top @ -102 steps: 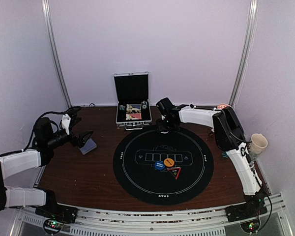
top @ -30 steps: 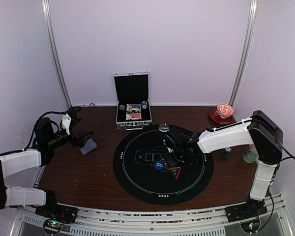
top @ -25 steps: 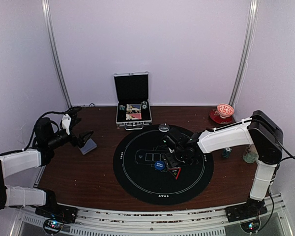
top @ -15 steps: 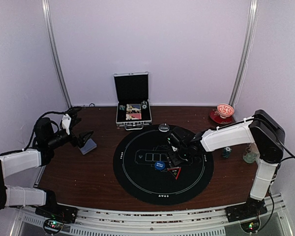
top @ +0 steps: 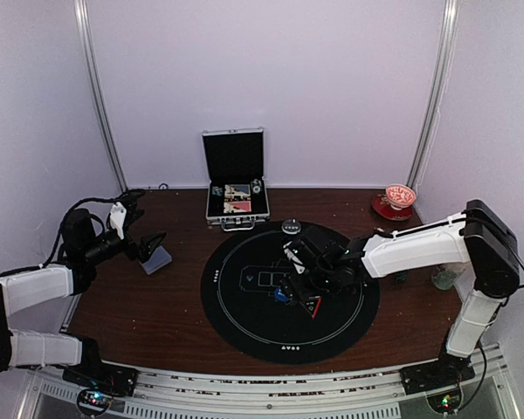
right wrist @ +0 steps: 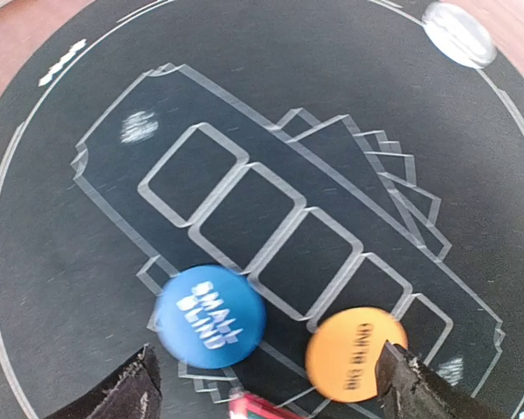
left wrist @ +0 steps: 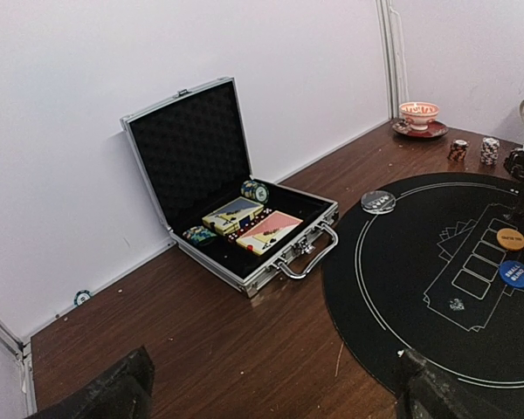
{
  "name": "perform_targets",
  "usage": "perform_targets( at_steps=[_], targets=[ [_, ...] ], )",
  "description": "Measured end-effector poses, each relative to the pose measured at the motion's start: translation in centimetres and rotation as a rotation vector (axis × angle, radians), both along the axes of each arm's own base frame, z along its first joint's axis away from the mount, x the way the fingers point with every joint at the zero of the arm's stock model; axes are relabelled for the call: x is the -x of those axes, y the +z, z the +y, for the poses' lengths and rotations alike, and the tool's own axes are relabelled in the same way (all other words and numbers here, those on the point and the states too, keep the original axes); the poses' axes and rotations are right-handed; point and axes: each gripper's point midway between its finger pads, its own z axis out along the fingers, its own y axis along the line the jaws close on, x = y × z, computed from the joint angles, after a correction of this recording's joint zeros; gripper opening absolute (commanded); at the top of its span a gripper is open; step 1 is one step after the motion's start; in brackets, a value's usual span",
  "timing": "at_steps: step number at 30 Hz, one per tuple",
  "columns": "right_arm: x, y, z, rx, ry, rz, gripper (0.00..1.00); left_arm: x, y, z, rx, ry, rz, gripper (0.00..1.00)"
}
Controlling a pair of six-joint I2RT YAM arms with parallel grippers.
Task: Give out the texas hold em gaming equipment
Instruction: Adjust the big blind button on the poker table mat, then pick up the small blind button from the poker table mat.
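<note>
On the black mat (right wrist: 87,218) lie a blue "small blind" disc (right wrist: 210,316) and an orange "big blind" disc (right wrist: 356,353). My right gripper (right wrist: 271,394) hovers open just above them, one finger outside each disc, holding nothing. From above, the right gripper (top: 295,281) covers the orange disc and the blue disc (top: 281,295) peeks out. A clear dealer disc (top: 290,226) sits at the mat's far rim. My left gripper (top: 148,247) is open and empty over the table at the left, beside a grey-blue card deck (top: 160,259). Two chip stacks (left wrist: 473,150) stand at the far right.
The open silver case (left wrist: 236,209) with cards and chips stands at the back. A red triangular piece (top: 310,305) lies on the mat next to the discs. A red bowl (top: 399,201) and a cup (top: 445,278) stand at the right side.
The right arm has stretched out, its elbow swinging right, and its gripper has moved toward the front over the two discs, now hiding the orange one from above. The left arm has not moved.
</note>
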Motion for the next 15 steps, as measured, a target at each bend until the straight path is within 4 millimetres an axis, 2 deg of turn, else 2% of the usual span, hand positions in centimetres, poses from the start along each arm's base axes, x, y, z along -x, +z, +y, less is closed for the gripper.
perform_targets(
  at_steps=[4, 11, 15],
  targets=[
    [0.9, -0.4, 1.3, 0.005, 0.045, 0.009, 0.87, 0.0, 0.0, 0.0, 0.000, 0.000, 0.000, 0.98],
    [0.7, -3.2, 2.0, 0.049, 0.051, 0.050, 0.84, 0.0, 0.0, 0.0, 0.000, 0.000, 0.000, 0.98],
    [0.4, -3.3, 2.7, 0.039, 0.055, 0.051, 0.80, 0.0, 0.0, 0.0, 0.000, 0.000, 0.000, 0.98]
  ],
)
